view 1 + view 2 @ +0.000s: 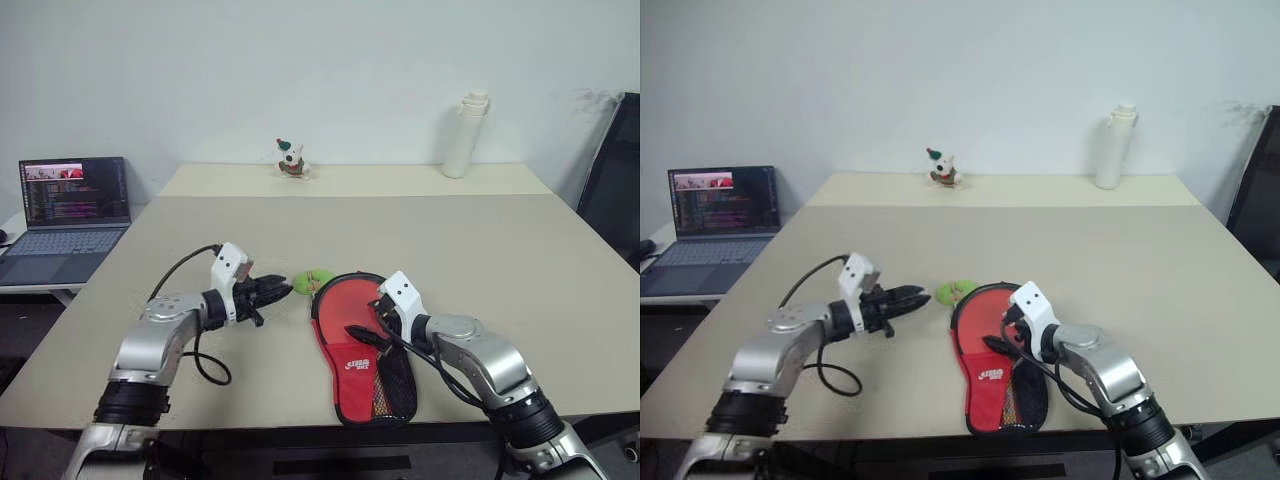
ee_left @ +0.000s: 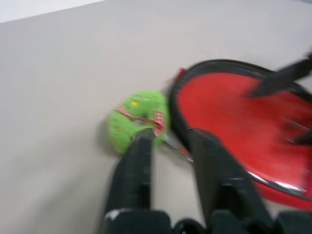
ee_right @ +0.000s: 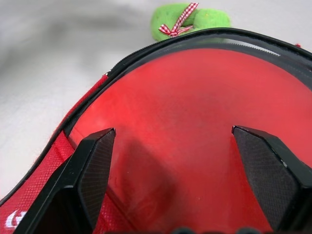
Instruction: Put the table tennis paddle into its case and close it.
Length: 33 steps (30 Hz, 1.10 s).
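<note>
Left wrist view: left gripper (image 2: 168,146), fingers parted, just short of green charm (image 2: 138,120) at case (image 1: 360,345) rim; right gripper (image 3: 170,151) wide apart over red face.

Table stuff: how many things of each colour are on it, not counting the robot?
Red: 1, the case
Green: 1, the fuzzy charm
White: 2, the bottle and the little toy figure
Total: 4
</note>
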Tool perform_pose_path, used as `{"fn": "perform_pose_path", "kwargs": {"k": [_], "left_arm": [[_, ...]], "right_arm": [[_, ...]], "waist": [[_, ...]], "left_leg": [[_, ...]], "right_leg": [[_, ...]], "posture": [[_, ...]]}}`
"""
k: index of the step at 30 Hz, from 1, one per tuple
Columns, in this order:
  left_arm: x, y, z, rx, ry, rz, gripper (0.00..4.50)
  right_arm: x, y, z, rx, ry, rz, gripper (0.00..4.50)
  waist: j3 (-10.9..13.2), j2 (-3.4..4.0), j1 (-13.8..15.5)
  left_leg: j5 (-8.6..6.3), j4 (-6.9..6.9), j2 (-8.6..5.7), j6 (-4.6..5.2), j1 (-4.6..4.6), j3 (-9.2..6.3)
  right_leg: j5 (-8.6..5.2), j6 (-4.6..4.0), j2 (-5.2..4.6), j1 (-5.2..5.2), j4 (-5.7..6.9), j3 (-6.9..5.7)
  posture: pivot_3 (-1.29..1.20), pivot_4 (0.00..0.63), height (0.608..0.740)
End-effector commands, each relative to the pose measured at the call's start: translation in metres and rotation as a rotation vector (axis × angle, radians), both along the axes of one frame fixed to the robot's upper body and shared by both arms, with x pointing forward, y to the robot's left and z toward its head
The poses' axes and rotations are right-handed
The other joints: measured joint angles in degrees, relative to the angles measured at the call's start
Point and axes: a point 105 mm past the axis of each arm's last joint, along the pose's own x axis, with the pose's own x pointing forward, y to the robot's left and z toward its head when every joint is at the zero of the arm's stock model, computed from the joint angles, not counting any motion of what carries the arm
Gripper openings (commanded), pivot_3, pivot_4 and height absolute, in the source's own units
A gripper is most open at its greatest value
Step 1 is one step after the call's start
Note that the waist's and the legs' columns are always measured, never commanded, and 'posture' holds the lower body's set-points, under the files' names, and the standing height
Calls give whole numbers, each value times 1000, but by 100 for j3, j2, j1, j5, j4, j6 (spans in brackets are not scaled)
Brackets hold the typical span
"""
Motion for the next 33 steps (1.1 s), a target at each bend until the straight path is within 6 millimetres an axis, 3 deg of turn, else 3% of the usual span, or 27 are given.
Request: {"fn": "perform_pose_path", "kwargs": {"k": [1,6,11,21,33], "left_arm": [[19,-5,7,31,-41,40,2709],[46,-10,6,55,-46,109,4485],[67,-24,-11,77,46,126,4485],[65,-27,-47,155,168,95,4485],[61,-13,-46,118,161,116,375]], "right_arm": [[0,5,8,10,-40,9,4202],[-1,6,2,-8,-37,5,4202],[-3,8,2,-2,-30,0,4202],[-1,12,3,-2,-39,-16,4202],[11,13,5,-40,-81,-52,4202]], "waist": [[0,0,0],[0,-1,-1],[-1,-2,-3],[-2,-4,-23],[-3,-4,-37]], "left_leg": [[0,0,-1,0,-1,0],[0,0,-2,0,-2,1],[0,2,-6,0,-2,-1],[0,0,-6,0,0,-2],[0,2,-3,0,7,0]], "right_leg": [[1,0,0,0,-1,0],[2,-1,0,-1,-2,0],[1,1,0,0,0,-4],[0,3,5,-1,7,-4],[-1,4,9,-1,16,-1]], "posture": [[0,150,740],[0,150,740],[0,150,740],[0,150,740],[0,150,740]]}}
